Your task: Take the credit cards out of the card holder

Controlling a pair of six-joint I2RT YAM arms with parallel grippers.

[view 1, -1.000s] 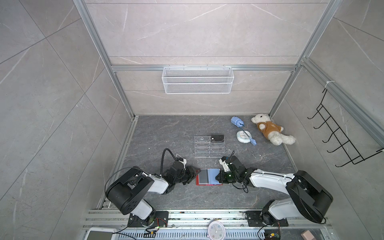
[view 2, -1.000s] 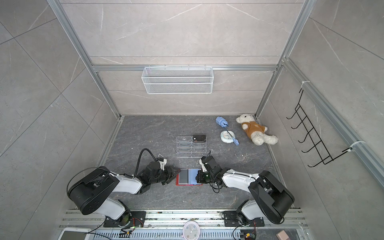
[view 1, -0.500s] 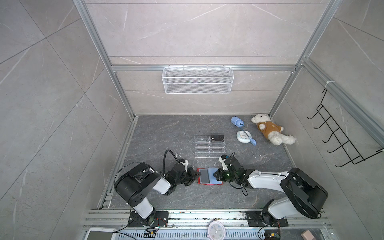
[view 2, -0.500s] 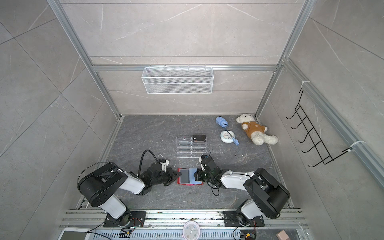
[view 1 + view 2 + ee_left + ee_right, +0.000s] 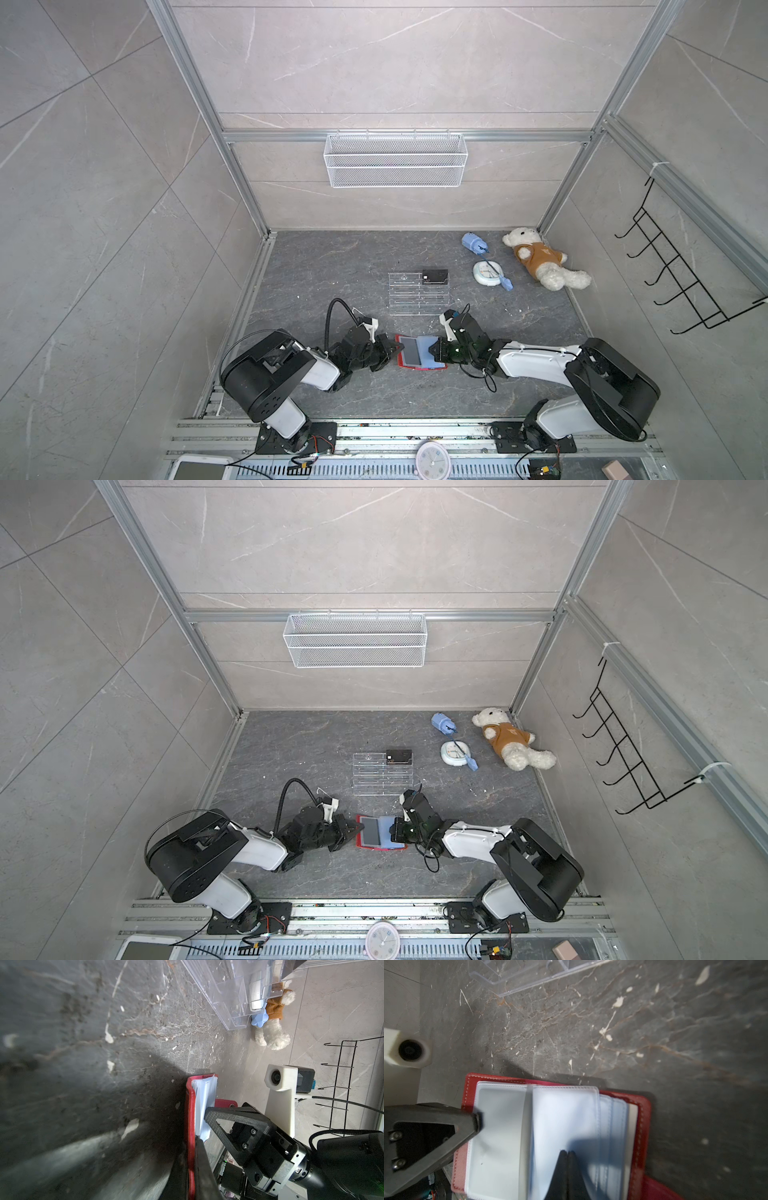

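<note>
1. Card holder (image 5: 415, 353) lies open on the dark veined tabletop (image 5: 332, 270), front centre.
2. Left tool (image 5: 392, 347) clamps its left cover (image 5: 469, 1084).
3. Right tool (image 5: 434, 351), closed, presses its sleeves (image 5: 564, 1118).
4. Pale tiled walls (image 5: 395, 62); basket (image 5: 395, 166) behind, hooks (image 5: 681, 282) right.

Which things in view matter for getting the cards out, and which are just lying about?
Job: card holder, lying open; black card, resting on the clear stand.

Lying about: teddy, blue gadget, white dial, wire basket, hook rack, clock at the front rail.
</note>
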